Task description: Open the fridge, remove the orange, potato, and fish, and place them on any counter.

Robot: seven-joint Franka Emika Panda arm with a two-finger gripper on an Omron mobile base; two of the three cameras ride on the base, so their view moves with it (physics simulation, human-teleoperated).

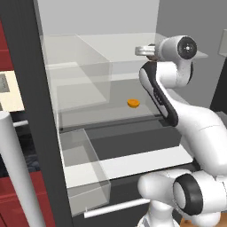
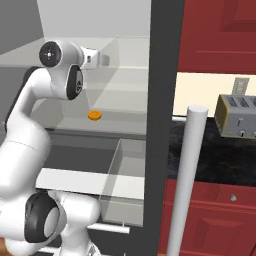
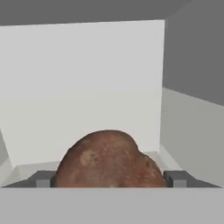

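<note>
Standing open: the fridge (image 1: 40,111), so that step looks done. Reaching into the fridge at upper-shelf height, with the gripper (image 3: 109,179) spread wide and the potato (image 3: 109,159) held between the finger tips (image 3: 42,179). Lying on a lower glass shelf of the fridge, well below the hand: the orange (image 1: 133,103). Remaining, by the look of it: carrying the potato out, then the orange and the fish.
</note>
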